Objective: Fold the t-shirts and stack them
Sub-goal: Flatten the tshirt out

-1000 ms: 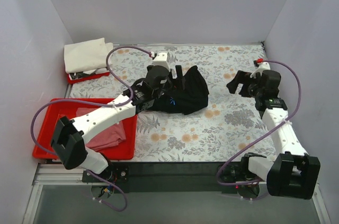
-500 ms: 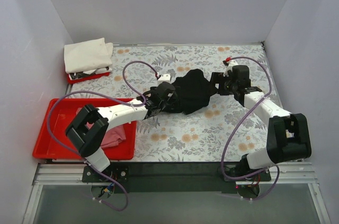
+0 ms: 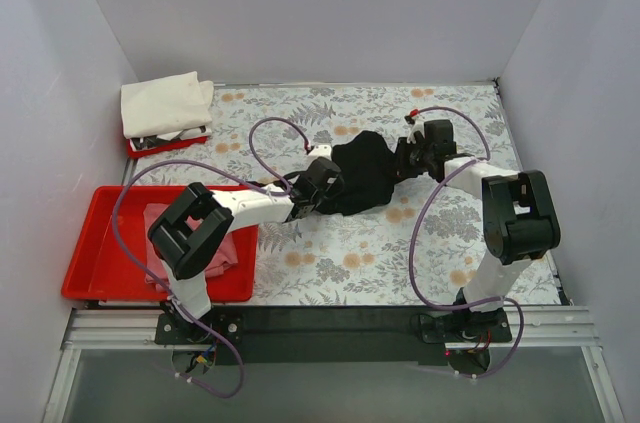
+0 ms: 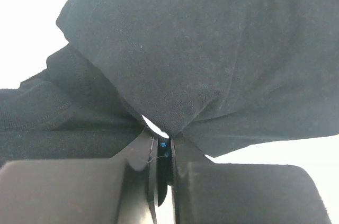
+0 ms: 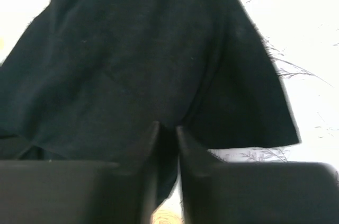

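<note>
Left gripper (image 3: 322,185) is clenched on a pinch of the black t-shirt (image 3: 362,173); in the left wrist view its fingers (image 4: 143,155) meet at the bottom of the frame with a point of black cloth (image 4: 212,49) drawn down between them, the rest of the garment spreading up and away ahead of the jaws. Right gripper (image 3: 406,159) is likewise closed on the same shirt; from the right wrist its fingers (image 5: 148,150) stand nearly together with dark fabric (image 5: 132,60) caught in the narrow slot and fanning out beyond the tips.

Beneath both grippers lies the table (image 3: 400,243), covered in a floral print; the black t-shirt sits bunched on it directly between the two grippers, its left edge at the left gripper and its right edge at the right gripper. Behind the left gripper, back along its arm, is the large red tray (image 3: 90,253); the pink t-shirt (image 3: 232,251) lies in it, partly hidden by the arm. Far off to the left gripper's left, in the table's far corner, the cream-white t-shirt (image 3: 165,103) rests folded on a small red tray (image 3: 168,146).
</note>
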Controlling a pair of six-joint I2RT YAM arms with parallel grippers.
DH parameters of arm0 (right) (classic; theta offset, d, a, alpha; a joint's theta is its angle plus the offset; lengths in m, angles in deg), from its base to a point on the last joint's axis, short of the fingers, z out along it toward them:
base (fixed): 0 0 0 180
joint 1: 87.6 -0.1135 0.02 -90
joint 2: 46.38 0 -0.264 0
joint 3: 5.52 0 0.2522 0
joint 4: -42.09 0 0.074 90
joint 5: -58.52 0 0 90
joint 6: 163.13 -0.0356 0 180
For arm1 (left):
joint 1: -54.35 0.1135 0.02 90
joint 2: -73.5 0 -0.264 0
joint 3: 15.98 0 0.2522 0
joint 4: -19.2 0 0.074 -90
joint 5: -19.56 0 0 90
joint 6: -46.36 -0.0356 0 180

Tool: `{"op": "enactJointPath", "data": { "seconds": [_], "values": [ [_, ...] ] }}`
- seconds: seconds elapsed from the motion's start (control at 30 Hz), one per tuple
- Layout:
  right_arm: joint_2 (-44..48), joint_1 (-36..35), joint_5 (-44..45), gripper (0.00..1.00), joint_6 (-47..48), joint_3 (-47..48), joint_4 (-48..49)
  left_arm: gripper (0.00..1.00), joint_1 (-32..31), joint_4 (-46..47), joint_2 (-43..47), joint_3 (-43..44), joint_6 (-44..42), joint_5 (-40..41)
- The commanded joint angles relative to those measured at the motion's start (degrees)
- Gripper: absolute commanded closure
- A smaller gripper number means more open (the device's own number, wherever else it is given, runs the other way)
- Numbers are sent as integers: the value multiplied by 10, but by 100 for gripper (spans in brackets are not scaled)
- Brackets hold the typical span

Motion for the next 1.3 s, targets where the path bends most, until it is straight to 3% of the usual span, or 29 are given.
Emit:
{"op": "enactJointPath", "data": {
  "seconds": [0.0,0.03,0.17,0.4,0.5,0.57,0.67,0.7,0.77,0.8,0.83,0.87,0.97,1.03,1.13,1.23,1.27],
  "values": [
    [16,-1,-53,94,3,24,27,100,4,7,9,25,-17,13],
    [23,-2,-57,99,4,18,27,100,6,7,12,31,-22,13],
    [106,-2,-63,99,9,-12,20,100,8,15,34,52,-65,-6],
    [302,-2,-35,99,17,-49,-22,100,14,30,138,103,-153,-133],
    [369,-2,-23,99,20,-39,-63,100,36,12,154,151,-155,-254],
    [407,-2,-17,99,19,-34,-85,100,85,4,147,178,-125,-385],
    [439,-1,-12,99,20,-25,-100,100,156,-5,104,227,-100,-497],
    [442,-2,-3,99,20,-22,-102,100,168,-16,69,265,-96,-501],
    [435,-2,5,99,21,-12,-106,97,195,-63,27,310,-102,-496],
    [431,-2,12,99,20,-3,-107,88,209,-78,-15,348,-103,-480],
    [420,-1,16,99,19,0,-107,77,215,-94,-37,370,-100,-463],
    [413,-2,19,99,18,2,-104,52,221,-127,-58,388,-96,-445],
    [388,-3,26,99,22,16,-117,19,233,-202,-135,452,-88,-342],
    [387,-3,16,99,22,13,-113,14,231,-225,-166,465,-95,-269],
    [379,-6,11,99,14,3,-100,12,209,-193,-143,432,-105,-198],
    [362,-11,4,99,-4,-2,-79,12,147,-114,-60,313,-133,-140],
    [358,-13,5,99,-7,-2,-74,12,125,-43,-11,236,-155,-120]
  ]
}}
